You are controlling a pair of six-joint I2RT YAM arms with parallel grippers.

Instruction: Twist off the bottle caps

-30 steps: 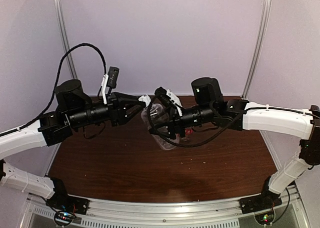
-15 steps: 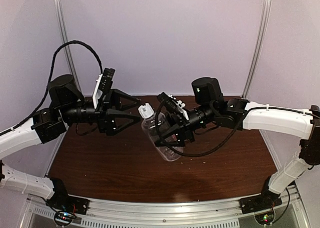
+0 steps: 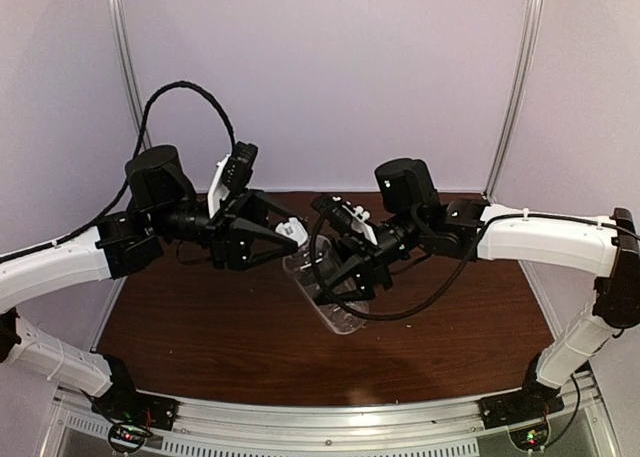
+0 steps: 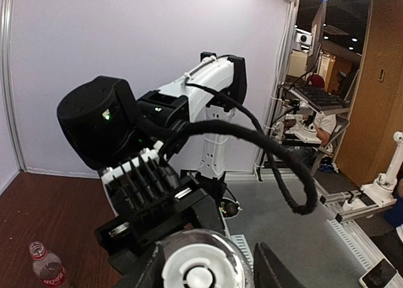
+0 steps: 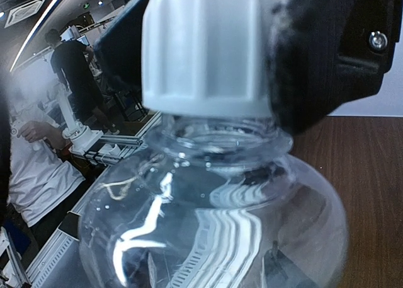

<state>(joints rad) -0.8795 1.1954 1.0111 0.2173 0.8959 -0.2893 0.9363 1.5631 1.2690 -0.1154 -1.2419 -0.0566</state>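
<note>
Right wrist view puts the white cap [image 5: 204, 48] nearest to us. It is seated on the neck of the taller clear bottle [image 5: 214, 225], with the left gripper's black pads [image 5: 315, 61] on either side of it. Just behind, the right gripper [image 3: 333, 274] clamps that bottle's body and holds it tilted in the air above the table [image 3: 200, 347].

Half a second ago the left gripper [image 3: 291, 233] hung open, apart from the cap. Now it is back on it, jaws closing around it as far as we can judge. We read this as a fresh grip for another turn; the cap is not yet off.

Farthest away, the left wrist view shows the shorter bottle [image 4: 49, 272] on the table, its red cap [image 4: 36, 246] on.

We count two bottles, two caps, two grippers.
</note>
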